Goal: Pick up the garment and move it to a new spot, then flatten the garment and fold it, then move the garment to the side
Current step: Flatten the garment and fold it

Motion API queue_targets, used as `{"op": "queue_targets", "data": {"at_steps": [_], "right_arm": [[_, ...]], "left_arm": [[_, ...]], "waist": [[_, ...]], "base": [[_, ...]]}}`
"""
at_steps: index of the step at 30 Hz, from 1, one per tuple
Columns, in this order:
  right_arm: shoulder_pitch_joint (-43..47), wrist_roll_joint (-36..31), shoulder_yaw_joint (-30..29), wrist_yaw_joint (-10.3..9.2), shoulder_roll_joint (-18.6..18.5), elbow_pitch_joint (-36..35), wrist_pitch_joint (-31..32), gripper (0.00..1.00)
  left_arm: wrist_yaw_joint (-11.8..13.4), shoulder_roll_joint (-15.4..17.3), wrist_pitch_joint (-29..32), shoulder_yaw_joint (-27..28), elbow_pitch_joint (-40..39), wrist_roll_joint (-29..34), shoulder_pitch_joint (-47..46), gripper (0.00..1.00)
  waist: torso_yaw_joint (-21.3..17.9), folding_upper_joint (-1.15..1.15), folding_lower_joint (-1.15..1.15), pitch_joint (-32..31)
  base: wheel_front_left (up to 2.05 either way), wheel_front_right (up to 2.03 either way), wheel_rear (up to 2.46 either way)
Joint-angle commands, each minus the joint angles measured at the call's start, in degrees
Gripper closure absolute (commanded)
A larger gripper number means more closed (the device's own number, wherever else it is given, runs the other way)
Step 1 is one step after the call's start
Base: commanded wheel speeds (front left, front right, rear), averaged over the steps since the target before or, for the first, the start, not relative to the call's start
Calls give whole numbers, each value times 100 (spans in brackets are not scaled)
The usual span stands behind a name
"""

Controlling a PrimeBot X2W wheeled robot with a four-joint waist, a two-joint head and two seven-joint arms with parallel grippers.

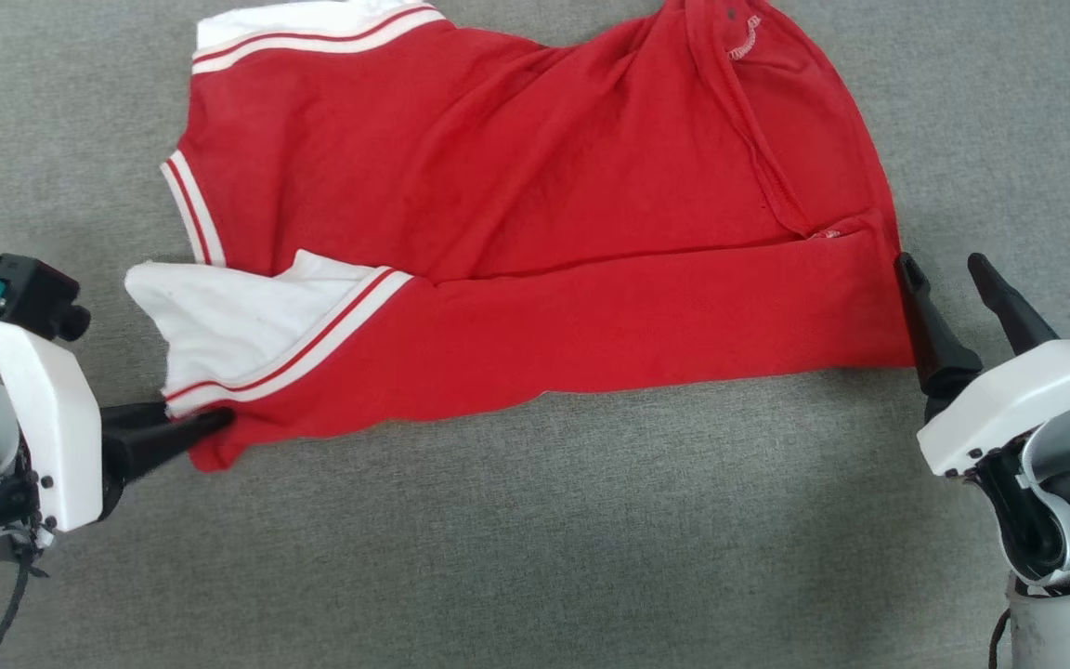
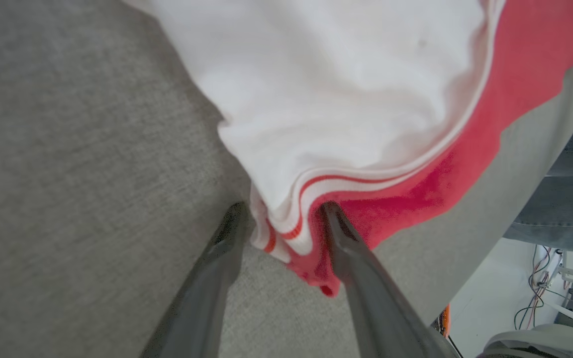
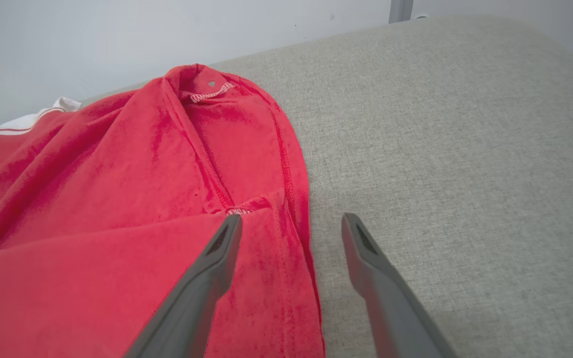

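- Head view: a broad grey woven cushion surface (image 1: 535, 557) carries the whole scene. There is no container here, and the garment lies straight on this cloth, inside nothing.
- The garment (image 1: 516, 214), a red soft-jersey T-shirt with white short sleeves, spreads across the far half from left to right. Its near strip is doubled over along one long crease, and slanting wrinkles run up toward the far right.
- The right gripper (image 1: 948, 279) sits at the shirt's near right corner with its two dark fingers well apart. In the right wrist view one finger lies over the red hem and the other over bare grey cloth; it holds nothing.
- The left gripper (image 2: 284, 214) sits at the near left corner. Its fingers are apart, one on each side of the bunched corner and touching it, but not visibly pinched shut.
- The step in hand looks like taking both near corners to stretch the shirt flat.
- To do it well, each pinch should catch every layer at its corner, the right one shifting further onto the hem first. Both should then draw outward evenly and low, so the wrinkles run out.
- The white sleeve (image 1: 219, 321) lies folded out to the left, just beside that grip.
- The red-and-white striped trim (image 2: 291, 233) is crumpled between the left fingers and could slip free if only it is caught.
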Motion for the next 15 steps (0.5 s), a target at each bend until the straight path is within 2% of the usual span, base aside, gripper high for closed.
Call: {"op": "queue_targets", "data": {"at_steps": [1,5,9,15], "right_arm": [[20,-18,32,-2,-32,-24,75,0],[45,-79,173,-2,-214,-50,435,0],[-55,-130,362,-2,-496,-109,1164,0],[-245,-213,616,-2,-742,215,2401,0]], "left_arm": [[25,-382,62,-263,14,-43,161,100],[24,-318,-34,-256,-52,-47,158,100],[24,-281,-313,-185,-232,70,91,100],[24,-309,-516,-252,-431,191,-21,100]], "waist": [[-32,-1,0,25],[-40,-1,0,37],[22,-1,0,113],[210,-1,0,235]], "base": [[0,0,0],[0,0,0],[0,0,0],[0,0,0]]}}
